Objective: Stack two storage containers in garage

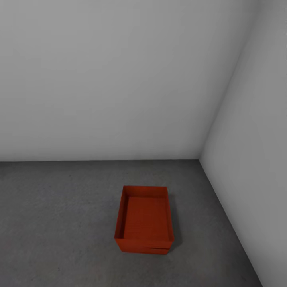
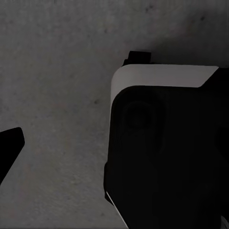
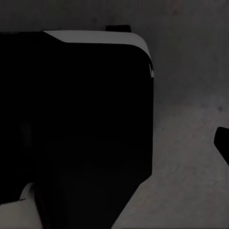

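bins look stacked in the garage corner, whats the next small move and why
Probably none beyond a quick check: the storage containers sit one on the other on the concrete floor near the white walls, a seam low on the front. Neither wrist view shows anything held.

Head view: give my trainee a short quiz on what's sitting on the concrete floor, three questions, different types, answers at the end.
1. True or false: the red bins rest on the concrete floor.
2. The bins sit: A) side by side, B) one on top of the other, C) against the left wall.
3. Fill in: the bins stand near the room's ____, closer to the right wall.

Key: 1 true; 2 B; 3 corner.
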Motion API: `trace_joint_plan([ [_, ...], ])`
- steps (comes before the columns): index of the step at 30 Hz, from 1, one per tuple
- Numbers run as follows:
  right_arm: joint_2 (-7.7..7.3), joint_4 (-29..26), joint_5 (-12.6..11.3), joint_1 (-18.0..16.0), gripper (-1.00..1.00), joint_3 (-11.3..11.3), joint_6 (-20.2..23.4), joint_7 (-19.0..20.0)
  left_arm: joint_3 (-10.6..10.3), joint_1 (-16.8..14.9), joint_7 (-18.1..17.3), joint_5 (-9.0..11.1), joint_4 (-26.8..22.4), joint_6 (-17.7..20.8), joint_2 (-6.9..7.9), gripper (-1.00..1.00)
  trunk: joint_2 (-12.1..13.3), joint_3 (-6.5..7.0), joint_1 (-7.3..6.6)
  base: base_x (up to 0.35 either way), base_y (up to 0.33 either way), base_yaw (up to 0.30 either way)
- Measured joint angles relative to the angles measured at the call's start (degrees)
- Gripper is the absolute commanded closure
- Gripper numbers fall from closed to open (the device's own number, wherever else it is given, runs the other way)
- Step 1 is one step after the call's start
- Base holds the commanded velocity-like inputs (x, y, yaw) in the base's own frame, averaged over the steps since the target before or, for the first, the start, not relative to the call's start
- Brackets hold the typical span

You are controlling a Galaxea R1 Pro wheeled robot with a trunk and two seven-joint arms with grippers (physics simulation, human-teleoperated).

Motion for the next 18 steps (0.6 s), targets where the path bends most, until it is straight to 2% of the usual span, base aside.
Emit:
trace_joint_plan([
  [11, 0.00, -0.03, 0.00, 0.00, -1.00, 0.00, 0.00, 0.00, -0.04, 0.00, -0.01, 0.00, 0.01, 0.00, 0.00, -1.00, 0.00, 0.97, 0.00, 0.000, 0.000, 0.000],
  [18, 0.00, -0.05, 0.08, 0.00, -1.00, 0.00, -0.01, 0.01, -0.02, 0.00, 0.00, 0.00, 0.03, 0.00, 0.00, -1.00, 0.00, 1.14, 0.00, 0.000, 0.000, 0.000],
])
